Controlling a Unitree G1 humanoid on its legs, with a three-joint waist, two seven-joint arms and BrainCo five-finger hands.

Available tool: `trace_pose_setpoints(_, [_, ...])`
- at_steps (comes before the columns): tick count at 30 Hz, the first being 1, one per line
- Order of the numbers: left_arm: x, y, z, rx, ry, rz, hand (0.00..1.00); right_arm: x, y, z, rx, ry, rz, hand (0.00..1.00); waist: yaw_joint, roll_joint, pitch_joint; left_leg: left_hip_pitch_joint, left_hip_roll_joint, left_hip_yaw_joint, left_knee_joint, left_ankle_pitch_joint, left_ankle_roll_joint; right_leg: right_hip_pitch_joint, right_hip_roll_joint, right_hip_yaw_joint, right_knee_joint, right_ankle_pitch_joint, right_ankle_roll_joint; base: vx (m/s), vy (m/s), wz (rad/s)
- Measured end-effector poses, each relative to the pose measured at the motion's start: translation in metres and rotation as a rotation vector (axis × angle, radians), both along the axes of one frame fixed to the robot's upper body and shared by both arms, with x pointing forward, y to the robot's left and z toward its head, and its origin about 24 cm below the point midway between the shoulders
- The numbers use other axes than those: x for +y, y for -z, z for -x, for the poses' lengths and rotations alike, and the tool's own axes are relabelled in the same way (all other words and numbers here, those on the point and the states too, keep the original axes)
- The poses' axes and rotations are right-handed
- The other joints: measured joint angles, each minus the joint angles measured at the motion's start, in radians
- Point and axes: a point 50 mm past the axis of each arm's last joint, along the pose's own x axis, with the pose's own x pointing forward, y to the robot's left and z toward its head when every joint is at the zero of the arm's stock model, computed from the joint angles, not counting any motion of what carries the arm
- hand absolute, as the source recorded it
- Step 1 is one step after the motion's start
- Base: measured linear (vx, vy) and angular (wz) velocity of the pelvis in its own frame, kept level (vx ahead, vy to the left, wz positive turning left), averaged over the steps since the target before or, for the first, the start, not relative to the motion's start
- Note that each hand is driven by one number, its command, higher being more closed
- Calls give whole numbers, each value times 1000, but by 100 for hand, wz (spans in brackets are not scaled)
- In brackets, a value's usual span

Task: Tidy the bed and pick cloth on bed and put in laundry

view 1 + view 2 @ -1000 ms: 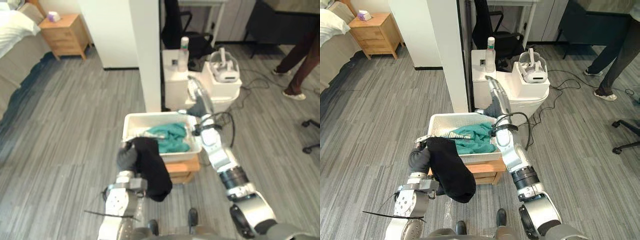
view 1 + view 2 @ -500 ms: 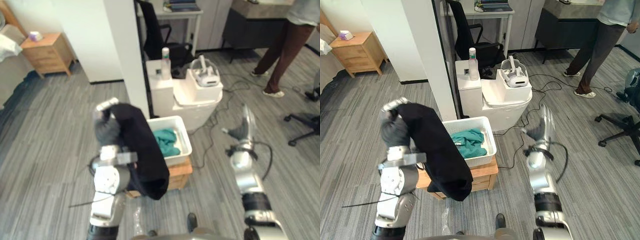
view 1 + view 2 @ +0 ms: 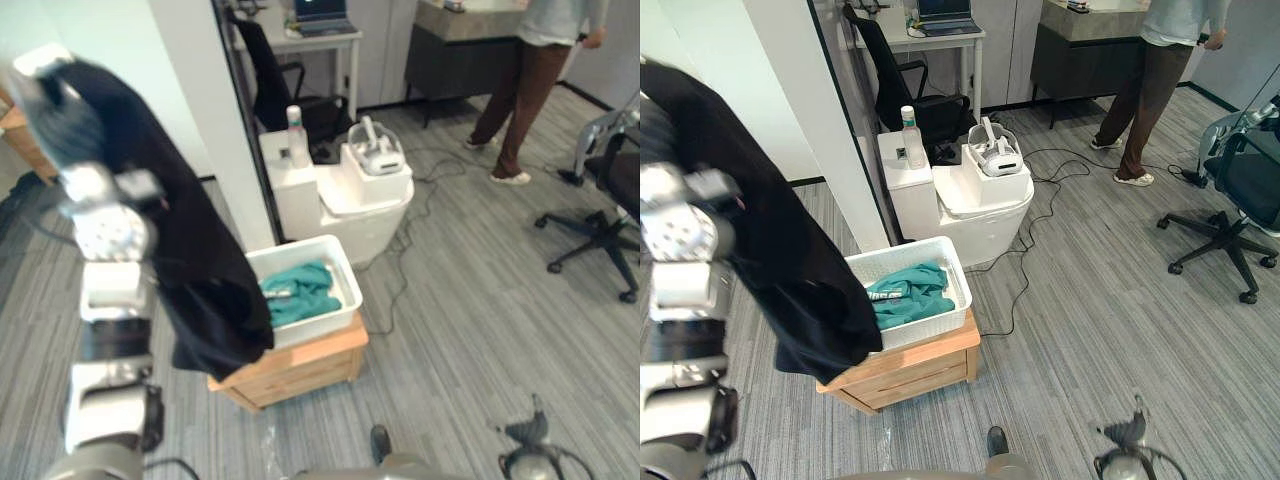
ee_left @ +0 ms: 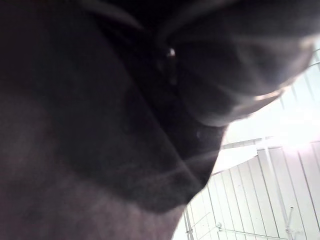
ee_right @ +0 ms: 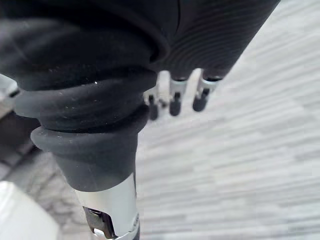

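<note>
One black cloth (image 3: pixel 190 250) hung from the left hand (image 3: pixel 55 115), which was held high in the head views. It hung from the fingers beside the hand and fell along the forearm. The fabric partly covered the grasp, but that hand was closed on it. Below and to the right of the hand, the cloth's lower hem covered the near corner of a white laundry basket (image 3: pixel 325 322). A teal garment (image 3: pixel 300 290) lay inside the basket, which sat on a low wooden crate (image 3: pixel 300 368). Far lower, the right hand (image 3: pixel 527 434) showed small and blurred. A person (image 3: pixel 1155 80) stood well beyond it, cut off at the chest.

At the left wrist, the dark cloth lay right against the camera and buried the hand. A pale ribbed surface past its fold was too bright to identify.

At the right wrist, the fingers (image 5: pixel 174 97) hung straight and relaxed beyond the ribbed cover. They held nothing and pointed at grey plank floor (image 5: pixel 250 150).
</note>
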Motion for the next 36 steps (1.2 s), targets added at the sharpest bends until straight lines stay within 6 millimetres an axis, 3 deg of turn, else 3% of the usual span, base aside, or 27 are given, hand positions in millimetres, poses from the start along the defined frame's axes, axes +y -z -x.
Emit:
trace_pose_setpoints(2, [12,-18,1,-21,-61,2,100,9,8,9,24,34,-47,0,-9,-10,-7,0,0,-8,0,6,2,4,-2,-6,-1,-5,-3,20,-23,15])
trace_pose_setpoints(5, [18,-30,0,-24,-96,3,100,20,13,11,28,42,-96,0,-8,-19,-12,-2,-4,-11,-1,5,1,4,-5,-8,-1,-9,-3,3,-20,5])
trace_pose_setpoints(13, [12,-34,-18,70,-137,-40,100,32,18,7,-3,68,-152,0,-13,-20,-13,-17,-9,-7,3,5,1,-17,-11,-6,-1,-9,-4,-31,-15,0])
trace_pose_setpoints(19, [-6,0,-44,245,-90,-90,100,36,21,12,18,78,-168,0,-36,-4,-3,-17,-6,19,2,5,1,-28,-5,16,-1,-8,-5,-46,-31,-12])
trace_pose_setpoints(24, [-42,44,-68,413,2,-167,100,37,22,13,9,98,-184,0,-64,20,13,-11,-4,29,0,2,-2,-30,1,32,-1,-7,-5,-26,-31,-10])
trace_pose_setpoints(27, [-54,52,-74,437,42,-166,100,37,21,13,5,98,-182,0,-68,34,25,-2,-1,50,1,-4,-8,-31,6,51,-1,-6,-5,-36,-28,-20])
trace_pose_setpoints(32, [-80,64,-80,467,104,-204,100,36,17,5,-29,76,-172,0,-94,81,56,-3,1,87,3,-14,-7,-50,13,86,-1,-3,-4,-51,-23,-22])
trace_pose_setpoints(36, [-107,80,-82,494,168,-254,100,38,17,2,-35,63,-172,0,-118,91,89,1,5,104,3,-18,-11,-52,20,102,-1,-2,-5,-33,-24,-16])
